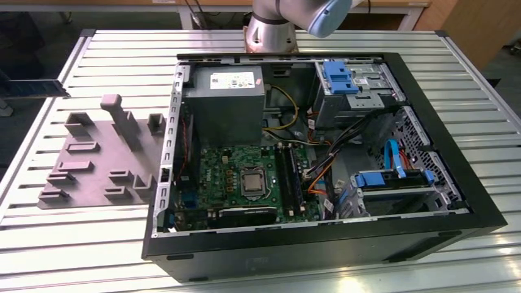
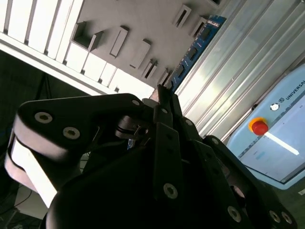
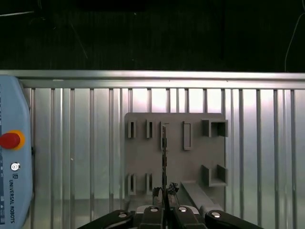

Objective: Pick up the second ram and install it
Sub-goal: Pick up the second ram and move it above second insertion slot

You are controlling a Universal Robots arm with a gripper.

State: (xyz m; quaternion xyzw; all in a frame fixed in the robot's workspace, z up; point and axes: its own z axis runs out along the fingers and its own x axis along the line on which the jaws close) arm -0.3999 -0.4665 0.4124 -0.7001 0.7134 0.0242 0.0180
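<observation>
The second ram (image 2: 195,47) is a thin blue circuit-board stick that sticks out from my gripper (image 2: 164,93). The fingers are shut on its near end. In the first wrist view the ram (image 3: 163,143) shows edge-on as a thin dark line, running from the gripper (image 3: 164,191) out over the grey moulded tray (image 3: 143,162). It hangs above the tray, apart from it. In the exterior view the ram (image 1: 36,89) juts in from the left edge, above the table and beyond the tray (image 1: 89,165).
An open computer case (image 1: 326,244) lies on the slatted metal table (image 1: 122,49), to the exterior view's right of the tray. Inside are the green motherboard (image 1: 236,177) with long black socket rails (image 1: 289,177), a power supply (image 1: 224,104) and drive cages. A teach pendant (image 3: 14,157) lies on the table.
</observation>
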